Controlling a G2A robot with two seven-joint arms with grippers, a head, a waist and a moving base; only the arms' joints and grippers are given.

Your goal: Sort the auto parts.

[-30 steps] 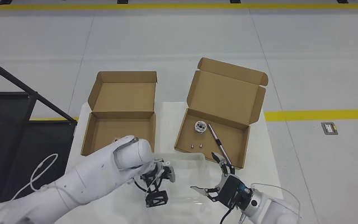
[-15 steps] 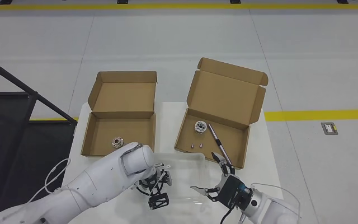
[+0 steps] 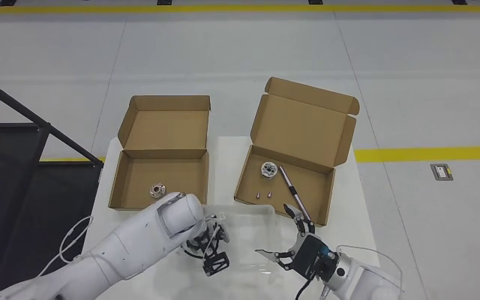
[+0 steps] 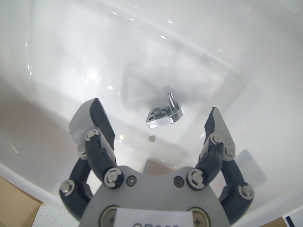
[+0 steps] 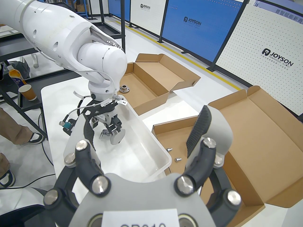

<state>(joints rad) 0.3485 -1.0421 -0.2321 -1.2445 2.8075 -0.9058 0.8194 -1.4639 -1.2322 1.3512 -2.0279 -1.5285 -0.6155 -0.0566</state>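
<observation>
Left cardboard box [image 3: 180, 178] is open flat with one flanged metal hub [image 3: 157, 190] inside, likely its sorting bin. Left gripper [image 3: 211, 251] hangs in the clear glossy plastic tray [image 5: 155, 140], ribbed pads spread wide, holding nothing, probably lined up for a pick. Below it lies a small machined metal bracket [image 4: 163, 116], drilled, with a pin standing up. Right cardboard box [image 3: 315, 187] holds another hub [image 3: 268, 169], a thin rod [image 3: 289, 187] and two bolts [image 3: 260, 193]. Right gripper [image 3: 283, 235] is parked near the tray, jaws apart, empty.

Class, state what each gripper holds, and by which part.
Nothing. The left gripper is open above the metal bracket; the right gripper is open, empty.
</observation>
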